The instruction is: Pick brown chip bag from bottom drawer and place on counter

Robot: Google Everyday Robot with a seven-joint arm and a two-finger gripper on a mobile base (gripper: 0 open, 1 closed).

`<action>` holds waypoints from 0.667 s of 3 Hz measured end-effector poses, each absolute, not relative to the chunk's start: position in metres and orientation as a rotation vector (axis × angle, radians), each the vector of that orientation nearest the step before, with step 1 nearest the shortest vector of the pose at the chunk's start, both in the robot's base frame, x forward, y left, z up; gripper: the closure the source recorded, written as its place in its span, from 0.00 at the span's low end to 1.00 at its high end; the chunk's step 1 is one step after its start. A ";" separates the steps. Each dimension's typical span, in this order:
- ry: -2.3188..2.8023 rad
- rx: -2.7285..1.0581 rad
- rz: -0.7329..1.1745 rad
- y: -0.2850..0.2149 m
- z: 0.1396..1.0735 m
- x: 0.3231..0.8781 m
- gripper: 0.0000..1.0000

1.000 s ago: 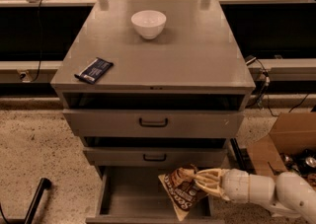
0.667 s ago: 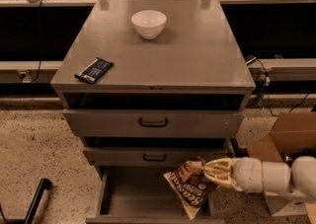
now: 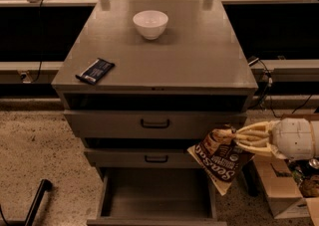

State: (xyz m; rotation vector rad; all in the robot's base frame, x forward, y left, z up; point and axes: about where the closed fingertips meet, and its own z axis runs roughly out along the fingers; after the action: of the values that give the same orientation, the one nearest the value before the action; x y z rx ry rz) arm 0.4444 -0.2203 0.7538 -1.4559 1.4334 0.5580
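Over the right edge of the bottom drawer (image 3: 154, 195), the level gripper (image 3: 238, 138) clamps the brown chip bag (image 3: 222, 163).

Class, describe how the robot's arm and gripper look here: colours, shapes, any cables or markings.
The gripper, at the right beside the cabinet, has slender cream-coloured fingers with a ribbed look. Behind them the arm is a smooth, rounded white shell. No cables or markings show on it.

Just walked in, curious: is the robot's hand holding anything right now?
Gripper: shut on the brown chip bag, held above the right side of the open bottom drawer.
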 end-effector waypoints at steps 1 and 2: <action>1.433 -1.456 0.558 -0.220 0.754 0.444 1.00; 1.355 -1.480 0.514 -0.207 0.778 0.436 1.00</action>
State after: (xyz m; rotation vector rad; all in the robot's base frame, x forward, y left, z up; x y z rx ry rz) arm 0.4355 -0.2074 0.7777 -1.4800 1.3552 0.5143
